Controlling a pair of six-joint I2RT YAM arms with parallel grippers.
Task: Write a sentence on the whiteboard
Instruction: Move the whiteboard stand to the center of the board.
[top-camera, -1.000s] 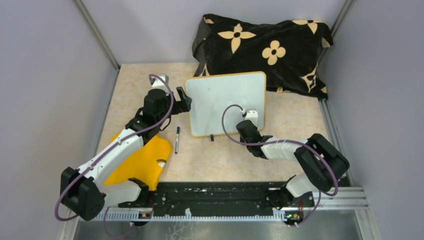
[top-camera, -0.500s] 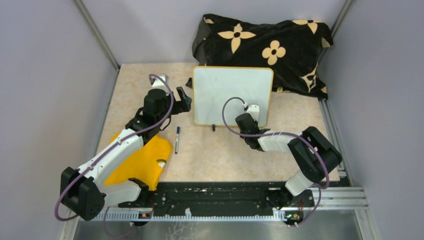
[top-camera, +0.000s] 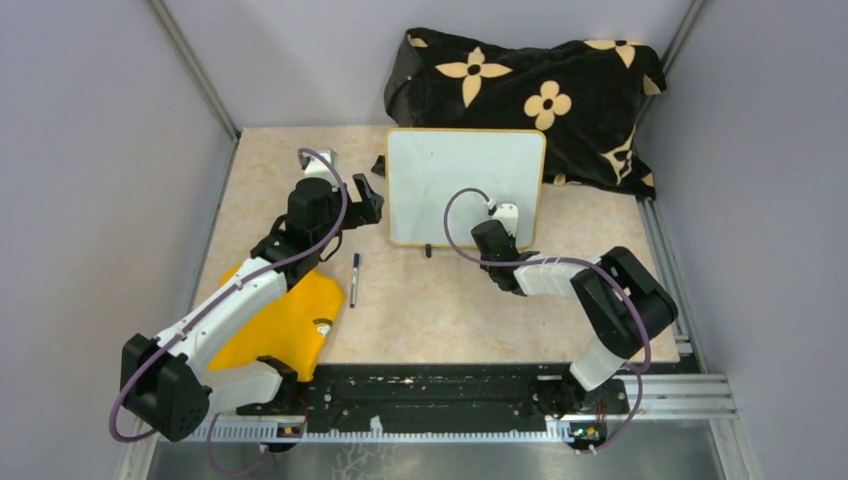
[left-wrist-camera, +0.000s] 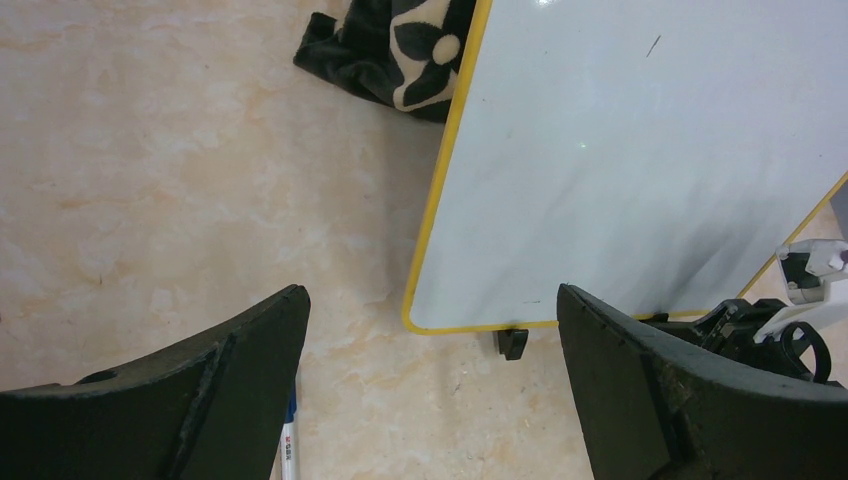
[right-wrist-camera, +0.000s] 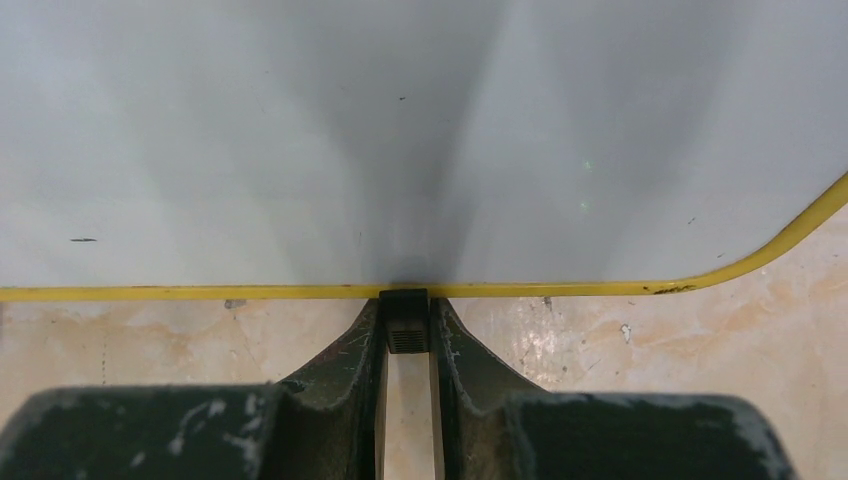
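Whiteboard from overhead: we see it with the black flowered cloth just behind it and a pen lying off its near-left corner. The left gripper hangs just beside its left edge. Left wrist cam: those jaws gape wide with nothing in them, and we're looking at the board's near-left corner and one black foot. Right wrist cam: the right gripper is pinched narrow on the other foot at the board's near rim.

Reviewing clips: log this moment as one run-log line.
right gripper: shut on black foot of flat white yellow-rimmed whiteboard | left gripper: open, empty | slim marker pen: unheld | writing: none visible
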